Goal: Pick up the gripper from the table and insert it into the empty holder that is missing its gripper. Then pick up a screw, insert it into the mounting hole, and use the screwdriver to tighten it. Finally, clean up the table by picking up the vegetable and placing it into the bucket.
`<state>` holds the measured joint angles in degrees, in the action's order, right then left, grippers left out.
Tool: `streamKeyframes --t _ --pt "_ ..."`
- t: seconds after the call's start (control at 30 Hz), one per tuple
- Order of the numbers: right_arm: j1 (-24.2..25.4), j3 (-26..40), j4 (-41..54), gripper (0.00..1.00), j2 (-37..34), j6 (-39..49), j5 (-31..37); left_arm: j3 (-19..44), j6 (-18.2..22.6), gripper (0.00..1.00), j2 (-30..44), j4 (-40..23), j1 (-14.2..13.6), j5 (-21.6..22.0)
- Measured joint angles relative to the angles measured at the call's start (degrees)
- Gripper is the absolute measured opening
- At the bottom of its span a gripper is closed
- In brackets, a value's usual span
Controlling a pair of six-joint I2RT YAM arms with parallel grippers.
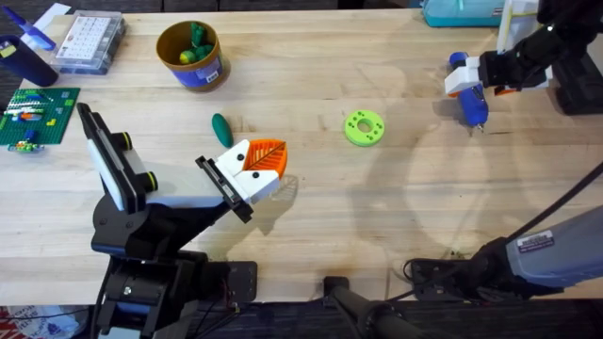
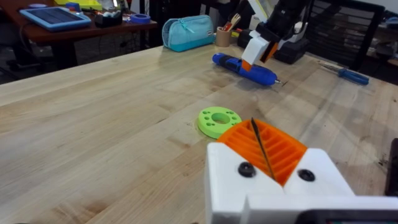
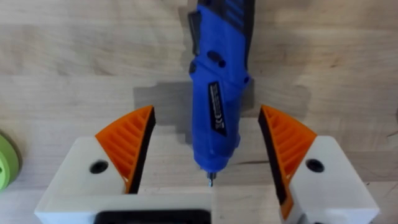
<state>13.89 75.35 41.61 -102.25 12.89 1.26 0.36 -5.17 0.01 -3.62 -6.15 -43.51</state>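
A blue electric screwdriver [image 1: 472, 102] [image 2: 245, 68] [image 3: 217, 93] lies on the table at the far right. My right gripper [image 1: 476, 88] [image 2: 258, 50] [image 3: 205, 118] hovers over it, open, with one orange pad on each side of the handle. My left gripper [image 1: 267, 162] [image 2: 261, 149] is shut, orange pads pressed together, low over the table's middle left. A green vegetable [image 1: 221, 129] rests on the wood just behind it. The yellow bucket [image 1: 209, 66] stands at the back left with vegetables inside. The orange pads of my left gripper sit in their white holders, with black screws showing.
A lime-green ring with holes [image 1: 363, 127] [image 2: 217, 120] lies mid-table. A clear parts box [image 1: 89, 42] and a green board [image 1: 33, 113] sit at the far left. At the back right are a teal pouch [image 2: 186, 31] and a black block [image 1: 579, 89].
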Motion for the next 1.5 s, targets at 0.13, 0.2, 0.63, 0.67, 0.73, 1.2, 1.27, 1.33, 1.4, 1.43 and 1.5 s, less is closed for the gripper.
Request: streamKeyframes --t 0.13,0.2,0.63,0.67,0.73,1.2,1.27,1.33,1.4,1.43,1.5 --pt "0.0 0.0 -0.9 0.979 -0.3 -0.2 -0.2 0.0 0.0 0.011 0.0 0.0 0.0 0.0" --pt "0.0 0.0 -2.6 0.979 -0.7 -0.8 -1.4 0.0 0.0 0.011 0.0 0.0 0.0 0.0" --pt "0.0 0.0 -13.1 0.979 -1.0 -2.2 -3.5 0.0 0.0 0.011 0.0 0.0 0.0 0.0" --pt "0.0 0.0 -13.9 0.979 -1.0 -2.2 -3.2 0.0 0.0 0.011 0.0 0.0 0.0 0.0" --pt "0.0 0.0 -15.7 0.980 -1.1 -2.2 -2.8 0.0 0.0 0.011 0.0 0.0 0.0 0.0" --pt "0.0 0.0 -19.3 0.980 -10.3 -2.2 -2.3 0.0 0.0 0.011 0.0 0.0 0.0 0.0" --pt "0.0 0.0 -19.8 0.979 -10.4 -2.2 -2.4 0.0 0.0 0.011 0.0 0.0 0.0 0.0" --pt "0.0 0.0 -20.2 0.977 -10.5 -2.2 -2.4 0.0 0.0 0.011 0.0 0.0 0.0 0.0" --pt "0.0 0.0 -20.3 0.943 -10.6 -2.2 -2.6 0.0 0.0 0.011 0.0 0.0 0.0 0.0" --pt "0.0 0.1 -20.3 0.928 -10.7 -2.1 -2.6 0.0 0.0 0.011 0.0 0.0 0.0 0.0" --pt "0.0 0.2 -20.2 0.877 -10.8 -2.2 -2.5 0.0 0.0 0.011 0.0 0.0 0.0 0.0"
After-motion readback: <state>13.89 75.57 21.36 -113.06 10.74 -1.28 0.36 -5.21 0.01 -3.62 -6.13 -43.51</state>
